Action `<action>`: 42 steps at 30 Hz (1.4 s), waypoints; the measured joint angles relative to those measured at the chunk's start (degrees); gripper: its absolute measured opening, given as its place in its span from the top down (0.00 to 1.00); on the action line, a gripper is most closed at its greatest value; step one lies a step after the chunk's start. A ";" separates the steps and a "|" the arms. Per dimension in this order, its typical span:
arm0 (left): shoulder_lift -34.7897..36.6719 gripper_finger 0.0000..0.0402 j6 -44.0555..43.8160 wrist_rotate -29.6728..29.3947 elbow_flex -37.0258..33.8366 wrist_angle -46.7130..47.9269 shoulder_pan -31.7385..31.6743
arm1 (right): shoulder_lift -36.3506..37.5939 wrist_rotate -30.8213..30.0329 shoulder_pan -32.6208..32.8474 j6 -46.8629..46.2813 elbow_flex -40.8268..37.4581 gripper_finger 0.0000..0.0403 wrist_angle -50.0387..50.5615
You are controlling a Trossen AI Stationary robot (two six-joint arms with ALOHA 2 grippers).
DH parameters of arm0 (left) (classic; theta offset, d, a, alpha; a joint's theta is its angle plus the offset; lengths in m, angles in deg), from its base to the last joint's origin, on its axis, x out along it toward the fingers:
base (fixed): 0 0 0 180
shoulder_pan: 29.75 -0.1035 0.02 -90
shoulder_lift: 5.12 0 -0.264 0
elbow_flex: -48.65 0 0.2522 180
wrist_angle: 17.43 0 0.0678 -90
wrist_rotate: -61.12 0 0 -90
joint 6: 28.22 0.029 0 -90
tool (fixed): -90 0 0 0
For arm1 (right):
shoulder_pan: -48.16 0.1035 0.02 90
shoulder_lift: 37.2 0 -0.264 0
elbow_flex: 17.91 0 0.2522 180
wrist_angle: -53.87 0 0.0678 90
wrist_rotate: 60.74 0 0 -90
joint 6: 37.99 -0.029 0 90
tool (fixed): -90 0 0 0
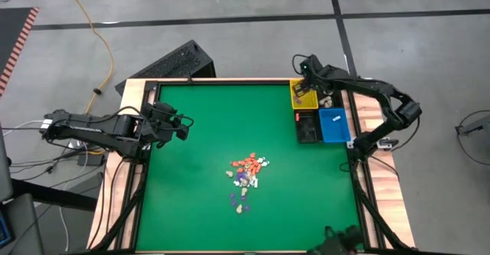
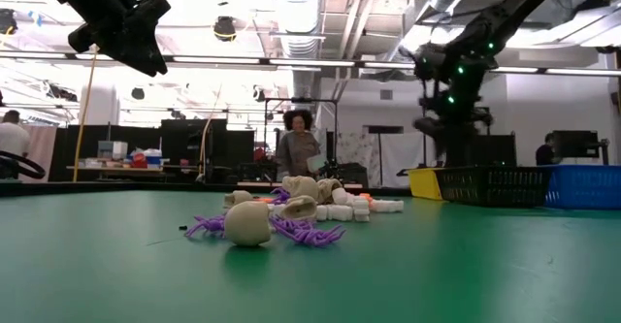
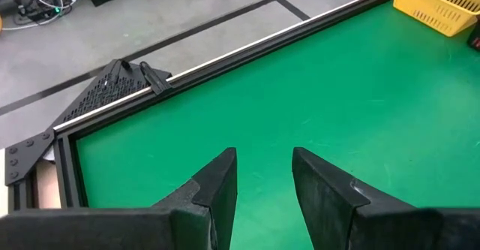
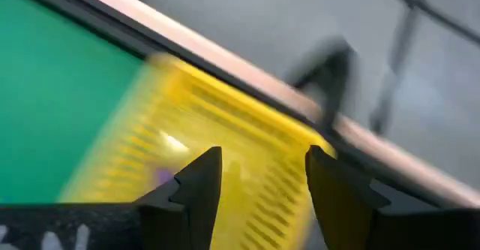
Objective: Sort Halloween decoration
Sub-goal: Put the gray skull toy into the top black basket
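Note:
The Halloween decoration (image 1: 246, 175) lies as a loose pile of tiny cream-white, orange-red and purple trinkets on the green mat, just nearer than the centre. In the low view a cream ball (image 2: 248, 223) and purple spidery pieces (image 2: 303, 232) are nearest. My right gripper (image 1: 305, 86) hangs open over the yellow bin (image 4: 225, 141) at the table's far right, with nothing between its fingers. A purple piece (image 4: 161, 176) and a pale one (image 4: 172, 142) lie inside that bin. My left gripper (image 3: 264, 156) waits open above the mat's left side (image 1: 184, 125), holding nothing.
A black bin (image 1: 308, 127) and a blue bin (image 1: 334, 125) stand side by side just nearer than the yellow one, along the right edge. A raised frame (image 3: 225, 55) borders the mat. A person (image 2: 298, 153) stands in the room beyond the table.

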 joint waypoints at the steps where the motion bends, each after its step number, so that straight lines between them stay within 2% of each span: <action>1: 0.01 0.70 0.00 0.00 0.00 0.00 0.00 | 0.45 2.84 1.21 1.24 0.00 0.49 -2.18; 7: 0.00 0.70 0.00 0.00 0.00 0.00 0.01 | 1.56 26.85 10.68 7.45 0.07 0.50 -12.89; 10: 0.00 0.70 0.00 0.00 0.00 0.00 -0.01 | 1.22 33.50 17.15 8.20 0.07 0.50 -17.36; 14: 0.02 0.70 0.00 -0.13 0.00 0.00 -0.01 | 0.02 32.64 26.61 9.42 0.02 0.50 -21.92; 20: 0.00 0.70 0.00 -0.89 0.00 0.00 0.01 | -3.21 23.42 39.23 15.60 0.18 0.50 -29.82; 23: 0.02 0.70 0.12 -1.13 0.00 -0.03 0.00 | -5.89 22.03 43.18 15.77 0.14 0.50 -35.99; 27: 0.00 0.70 0.24 -1.23 0.00 -0.32 0.00 | -10.93 21.47 46.48 15.16 0.97 0.50 -42.11; 34: -0.28 0.70 0.77 -1.96 0.02 -1.09 -0.01 | -20.21 21.40 49.55 12.76 6.55 0.50 -42.61; 42: -1.70 0.70 8.63 -0.10 0.02 -3.83 -0.15 | -21.21 21.42 49.77 10.74 11.24 0.50 -41.05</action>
